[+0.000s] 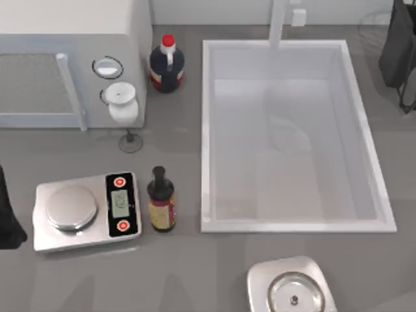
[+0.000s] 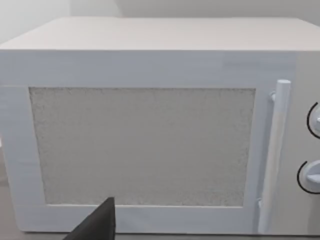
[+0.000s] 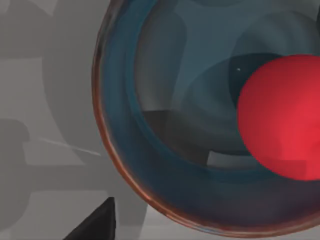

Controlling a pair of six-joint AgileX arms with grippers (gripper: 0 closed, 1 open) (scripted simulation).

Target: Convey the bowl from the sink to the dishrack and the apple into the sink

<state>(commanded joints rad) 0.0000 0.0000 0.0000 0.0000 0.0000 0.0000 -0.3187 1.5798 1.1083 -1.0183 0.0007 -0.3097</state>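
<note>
Two arms sit at opposite edges of your table point(image 1: 195, 273). At the far left stands a white microwave point(image 1: 65, 65), which your left wrist camera faces square on; the left gripper point(image 1: 10, 214) is at the left edge, near the scale point(image 1: 88, 211), and you cannot tell whether its fingers are open or closed. The scale's round steel plate lies left of its display with two red buttons. A wine glass point(image 1: 125, 110) stands in front of the microwave's dials. Right of the scale a small dark bottle point(image 1: 161, 200) stands upright, and farther back a dark jug with a red cap point(image 1: 167, 65) stands beside the microwave. The sink point(image 1: 208, 130) takes up the middle right, its faucet point(image 1: 278, 23) at the far rim. Near you, just in front of the sink, a steel pan on a square silver base point(image 1: 292, 289) sits at the near edge. The right gripper point(image 1: 400, 55) hangs at the far right corner; you cannot tell its finger state either. Its wrist camera looks down close onto the bowl point(image 3: 150, 165), with the apple point(image 3: 282, 117) lying inside it.
</note>
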